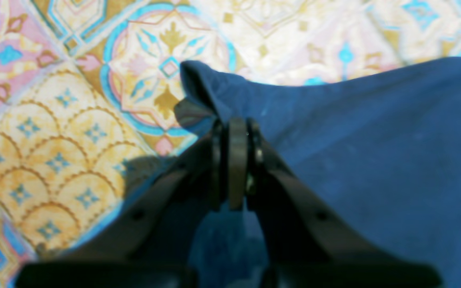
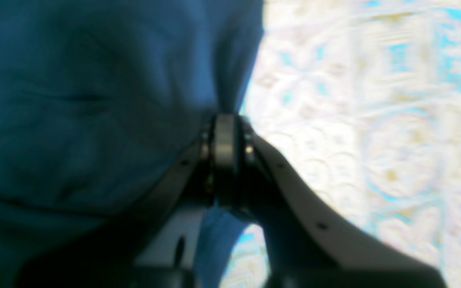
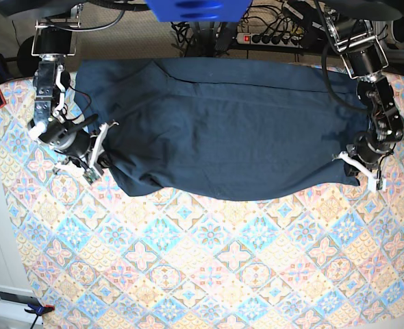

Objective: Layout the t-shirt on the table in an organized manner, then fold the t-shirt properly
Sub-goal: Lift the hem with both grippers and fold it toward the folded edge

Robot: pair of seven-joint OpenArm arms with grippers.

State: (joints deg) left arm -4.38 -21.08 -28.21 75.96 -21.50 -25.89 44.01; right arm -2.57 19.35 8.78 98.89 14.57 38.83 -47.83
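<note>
the t-shirt [image 3: 229, 130] lies spread out wide on the table [image 3: 209, 274], up by the far edge, w/ one long side running along that edge and the other long side facing the big bare part of the tabletop. it's dark blue and mostly flat, w/ a few soft wrinkles. my left pincer [image 3: 353, 168] is at the shirt's end near the right edge of the tabletop in the base view. it's shut tight on a bit of cloth. in my left wrist view the left pincer [image 1: 236, 128] pinches a corner of the t-shirt [image 1: 374, 160], and that corner pokes up a little over the table [image 1: 54, 140] w/ its pink, blue and cream tiles. my right pincer [image 3: 105, 155] is at the other end, near the left edge of the tabletop. it's shut on the shirt too. in my right wrist view the right pincer [image 2: 225, 132] squeezes the t-shirt [image 2: 94, 100] where it bunches into a fold, right at the cloth's edge, and the table [image 2: 374, 120] shows beside it, all blurry. both arms are well apart, one at each end of the shirt.
</note>
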